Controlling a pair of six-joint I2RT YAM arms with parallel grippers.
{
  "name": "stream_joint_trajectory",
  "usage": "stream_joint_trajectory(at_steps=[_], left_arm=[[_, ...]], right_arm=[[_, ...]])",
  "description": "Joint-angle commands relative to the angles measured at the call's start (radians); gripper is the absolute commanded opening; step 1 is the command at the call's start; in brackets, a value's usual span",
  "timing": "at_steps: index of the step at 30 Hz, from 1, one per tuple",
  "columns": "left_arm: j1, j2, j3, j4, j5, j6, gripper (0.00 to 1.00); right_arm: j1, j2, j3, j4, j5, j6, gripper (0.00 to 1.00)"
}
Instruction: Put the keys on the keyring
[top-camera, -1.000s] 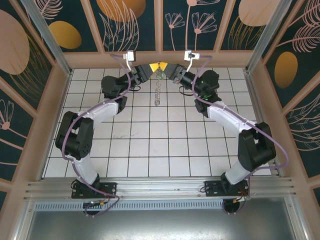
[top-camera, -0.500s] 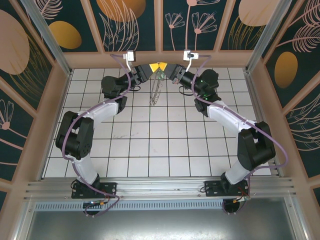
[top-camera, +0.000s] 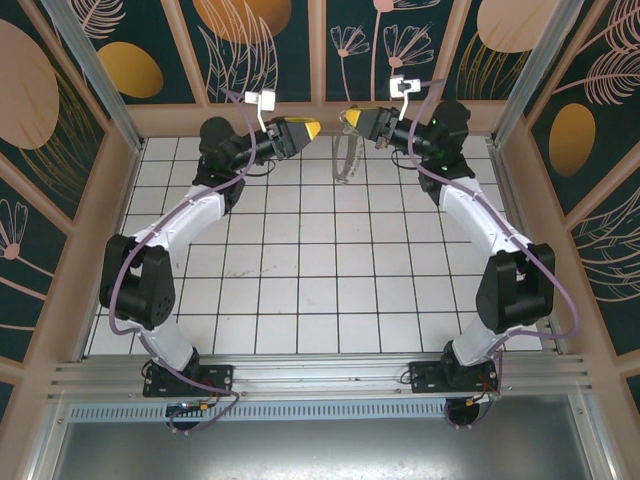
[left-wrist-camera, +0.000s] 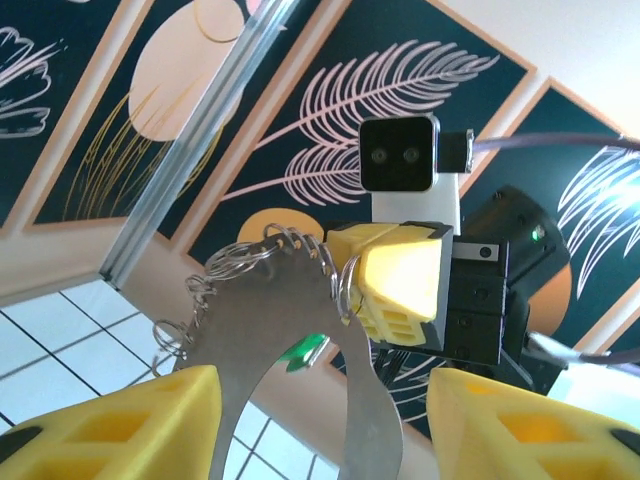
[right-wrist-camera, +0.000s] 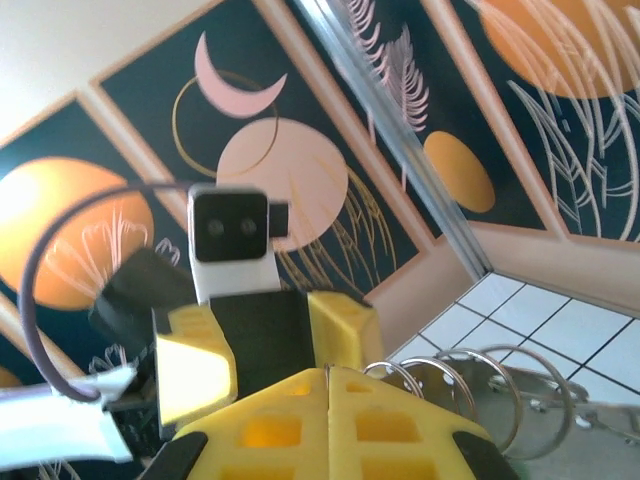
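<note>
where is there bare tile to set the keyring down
The middle tiles, bordered by the left arm, the right arm and the near rail, are bare. Crowded by the far wall, where the left end effector, right end effector and hanging keyring sit close.

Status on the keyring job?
Done: keyring hangs lifted in the shut right claw. In hand: left claw open, facing it, apart. Left: green key shows at the hoop, but whether it is threaded on cannot be told.

White tiled tabletop (top-camera: 320, 280) w/ dark leaf-print wall panels (top-camera: 410, 50), alu rail (top-camera: 320, 373) at near edge
</note>
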Motion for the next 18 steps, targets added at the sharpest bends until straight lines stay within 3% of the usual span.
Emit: stream_joint_trajectory(at_steps=[1, 8, 18], left_arm=[[0.004, 0.008, 0.093, -0.221, 0.068, 0.183, 0.57], [0.007, 0.066, 0.22, -0.409, 0.148, 0.304, 0.56], [0.007, 0.075, 0.217, -0.491, 0.177, 0.377, 0.49]], right_arm=[[0.001, 0.046, 0.12, -0.238, -0.158, -0.233, 0.0], [-0.006, 0.194, 0.425, -0.782, -0.252, -0.615, 0.0], [-0.003, 0.216, 0.445, -0.815, -0.273, -0.631, 0.0]])
